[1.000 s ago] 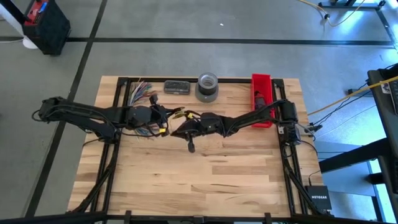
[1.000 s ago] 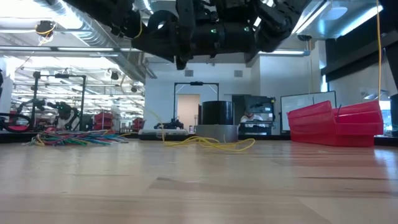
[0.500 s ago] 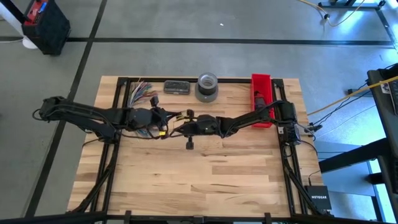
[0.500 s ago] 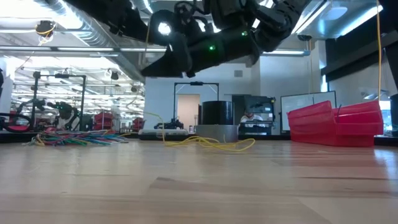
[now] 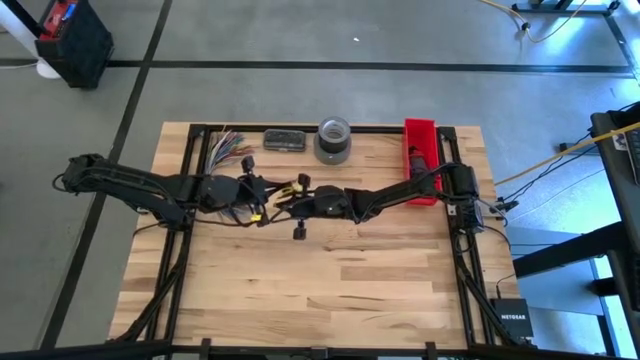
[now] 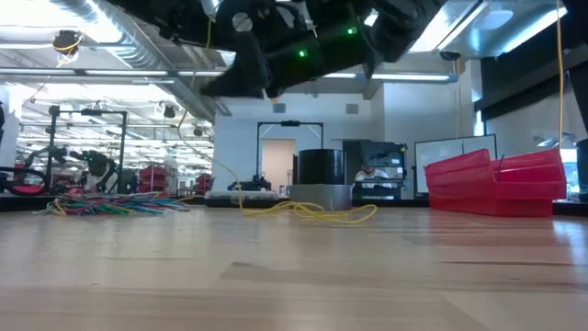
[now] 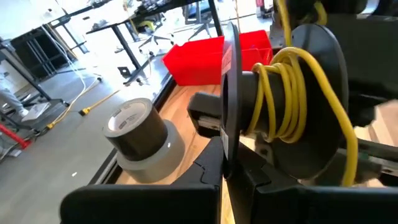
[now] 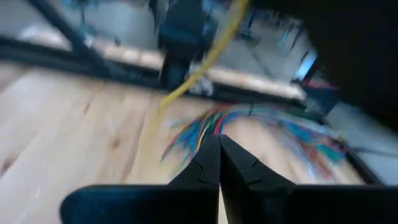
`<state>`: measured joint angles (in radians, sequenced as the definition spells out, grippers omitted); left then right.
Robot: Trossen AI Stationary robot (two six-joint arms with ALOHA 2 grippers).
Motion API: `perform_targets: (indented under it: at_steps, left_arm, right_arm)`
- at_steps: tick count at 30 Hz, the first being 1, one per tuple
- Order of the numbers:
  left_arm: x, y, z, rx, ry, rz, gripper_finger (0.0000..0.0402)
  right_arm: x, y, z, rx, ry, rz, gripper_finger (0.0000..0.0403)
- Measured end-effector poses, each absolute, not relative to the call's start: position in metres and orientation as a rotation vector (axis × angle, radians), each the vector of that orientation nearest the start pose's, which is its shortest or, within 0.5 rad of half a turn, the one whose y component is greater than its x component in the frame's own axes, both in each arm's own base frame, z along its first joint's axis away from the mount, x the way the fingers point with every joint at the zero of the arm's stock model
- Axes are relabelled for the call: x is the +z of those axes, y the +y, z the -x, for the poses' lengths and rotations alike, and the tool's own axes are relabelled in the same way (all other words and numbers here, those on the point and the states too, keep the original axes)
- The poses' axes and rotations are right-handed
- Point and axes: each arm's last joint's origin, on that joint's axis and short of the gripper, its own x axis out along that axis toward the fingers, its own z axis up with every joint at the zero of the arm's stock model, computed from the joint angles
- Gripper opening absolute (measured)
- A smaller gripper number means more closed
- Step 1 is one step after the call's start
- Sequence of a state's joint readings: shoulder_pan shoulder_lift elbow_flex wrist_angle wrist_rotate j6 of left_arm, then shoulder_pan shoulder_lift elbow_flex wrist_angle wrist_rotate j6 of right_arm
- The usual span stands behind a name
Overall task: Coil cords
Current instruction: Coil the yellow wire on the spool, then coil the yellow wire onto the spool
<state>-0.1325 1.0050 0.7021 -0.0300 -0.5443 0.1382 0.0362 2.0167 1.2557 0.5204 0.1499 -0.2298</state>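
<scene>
My left gripper (image 5: 262, 192) is shut on a black spool (image 7: 298, 74) with a yellow cord (image 7: 273, 93) wound round its hub, above the table's middle. The cord's loose part lies on the table (image 6: 312, 211). My right gripper (image 5: 292, 200) is shut close beside the spool, and the yellow cord (image 8: 199, 65) runs past its fingers. A tangle of multicoloured cords (image 5: 228, 146) lies at the far left; it also shows in the low view (image 6: 119, 204). My left gripper pinches the rim of the spool's near flange (image 7: 226, 134) between its two fingers. The spool is lifted clear of the table, its axis roughly level. My right gripper is shut on nothing.
A grey tape roll (image 5: 333, 140) and a dark flat box (image 5: 284, 140) stand at the far edge. A red bin (image 5: 421, 160) stands at the far right. The near half of the wooden table (image 5: 320, 290) is bare.
My right gripper has gone toward the table's left and far edge, closer to the spool, and has come down a little. The spool has stayed in my left gripper, clear of the table.
</scene>
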Motion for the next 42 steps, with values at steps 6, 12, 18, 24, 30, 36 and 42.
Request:
perform_targets:
  at_steps: [6,12,18,24,30,36,42]
  left_arm:
    - [0.277,-0.013,-0.217,0.391,0.379,-0.249,0.0000]
    - [0.277,-0.014,-0.216,0.384,0.381,-0.247,0.0000]
    - [0.277,-0.014,-0.216,0.385,0.381,-0.251,0.0000]
    - [0.277,-0.014,-0.216,0.386,0.380,-0.256,0.0000]
    - [0.278,-0.014,-0.216,0.386,0.374,-0.255,0.0000]
    - [0.278,-0.014,-0.216,0.386,0.372,-0.253,0.0000]
    - [0.278,-0.014,-0.216,0.386,0.372,-0.255,0.0000]
  right_arm:
    - [0.181,0.004,-0.441,-0.192,0.619,0.170,0.0064]
    - [0.185,0.011,-0.441,0.072,0.710,0.182,0.0143]
    - [0.208,0.016,-0.452,0.194,0.437,0.160,0.0162]
    - [0.186,0.015,-0.458,0.152,0.398,0.141,0.0163]
    - [0.184,0.016,-0.460,0.179,0.379,0.141,0.0163]
    - [0.185,0.018,-0.461,0.169,0.356,0.166,0.0141]
    - [0.182,0.018,-0.462,0.146,0.362,0.223,0.0025]
